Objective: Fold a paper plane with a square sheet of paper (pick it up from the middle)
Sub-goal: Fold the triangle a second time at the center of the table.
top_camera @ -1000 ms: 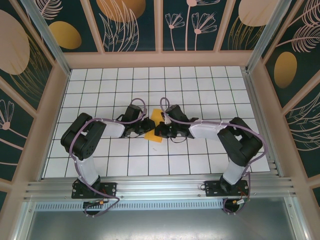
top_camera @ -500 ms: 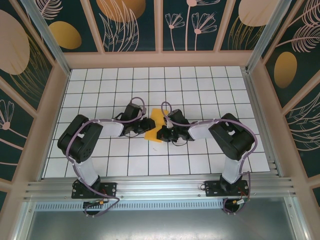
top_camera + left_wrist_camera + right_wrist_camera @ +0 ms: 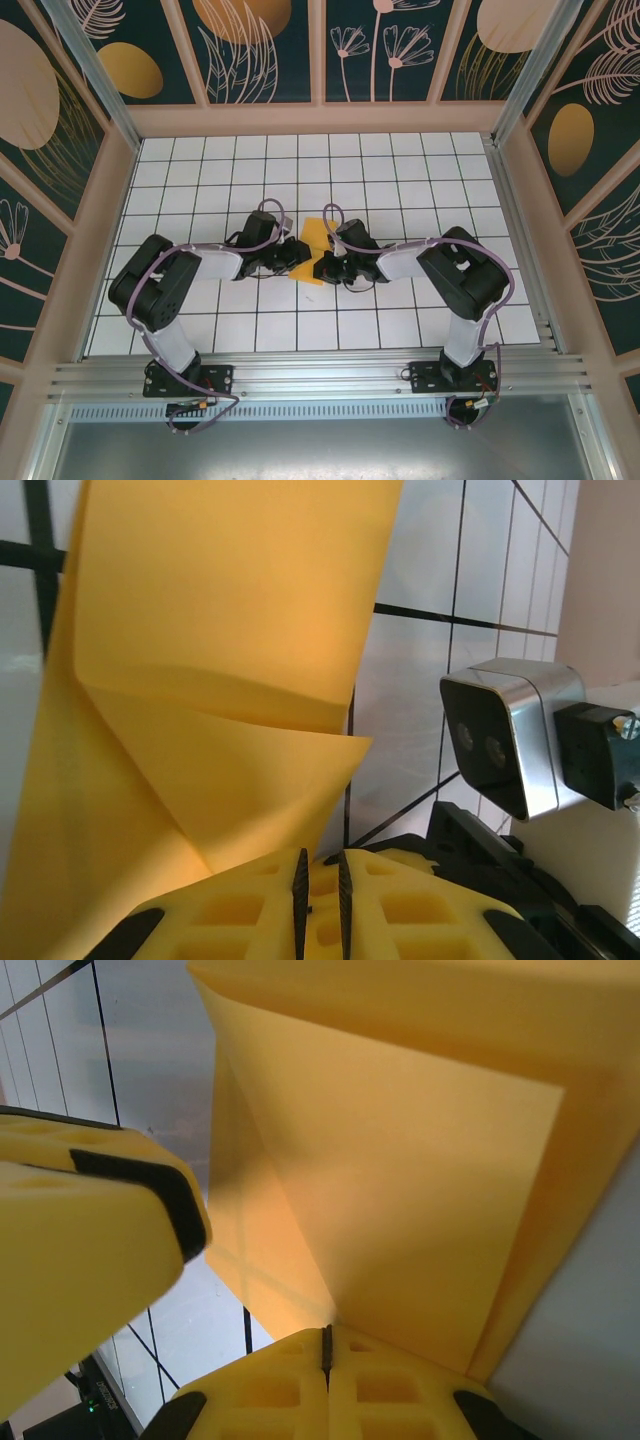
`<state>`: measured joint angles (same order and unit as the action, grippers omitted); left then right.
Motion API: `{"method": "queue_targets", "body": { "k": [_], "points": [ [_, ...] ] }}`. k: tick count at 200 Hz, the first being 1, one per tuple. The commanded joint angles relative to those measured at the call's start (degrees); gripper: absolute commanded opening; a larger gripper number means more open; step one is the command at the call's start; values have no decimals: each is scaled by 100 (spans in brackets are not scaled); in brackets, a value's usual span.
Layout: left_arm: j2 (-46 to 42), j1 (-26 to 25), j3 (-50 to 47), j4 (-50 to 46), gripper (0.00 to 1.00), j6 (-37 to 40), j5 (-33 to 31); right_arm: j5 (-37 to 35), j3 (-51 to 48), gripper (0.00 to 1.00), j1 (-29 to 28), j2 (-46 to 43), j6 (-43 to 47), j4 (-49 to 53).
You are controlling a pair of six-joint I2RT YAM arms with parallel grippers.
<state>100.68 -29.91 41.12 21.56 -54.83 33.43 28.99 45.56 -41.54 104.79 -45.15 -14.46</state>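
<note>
One creased square sheet of paper [image 3: 313, 252] stands at table [image 3: 400, 180] ctr, L gripper [image 3: 296, 258] at its 9 o'clock, R gripper [image 3: 321, 266] at 4. Thin, light, floppy; best taken by mid fold. R jaws pinch sheet. L jaws near-together, hold cannot tell. Vs 1 s ago: sheet barely shifted, L gripper rose a little.

Looked over every shot and honestly there's nothing to read here, just small white lettering on a black motor, too small to make out.
</note>
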Motion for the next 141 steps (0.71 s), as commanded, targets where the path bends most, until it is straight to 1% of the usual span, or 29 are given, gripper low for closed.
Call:
{"method": "queue_targets", "body": {
  "k": [1, 29, 43, 70, 100, 123, 141],
  "points": [
    [276, -4, -129, 756, 19, -357, 443, -75, -153, 7, -13, 52, -2, 305],
    [455, -2, -86, 538, 19, -248, 253, -96, -138, 7, -12, 35, 33, 358],
    [506, -6, -41, 323, 19, -159, -26, -107, -132, 7, -12, 29, 49, 397],
    [570, -2, 221, -351, 19, 56, -801, -147, -156, 7, -12, -14, 67, 505],
    [637, 3, 440, -713, 19, 86, -1260, -197, -144, 7, -14, -75, 137, 664],
    [645, 24, 514, -839, 20, 82, -1486, -226, -153, 7, -15, -106, 173, 742],
    [652, 62, 587, -918, 21, 145, -1540, -225, -179, 7, -17, -110, 165, 743]
  ]
}}
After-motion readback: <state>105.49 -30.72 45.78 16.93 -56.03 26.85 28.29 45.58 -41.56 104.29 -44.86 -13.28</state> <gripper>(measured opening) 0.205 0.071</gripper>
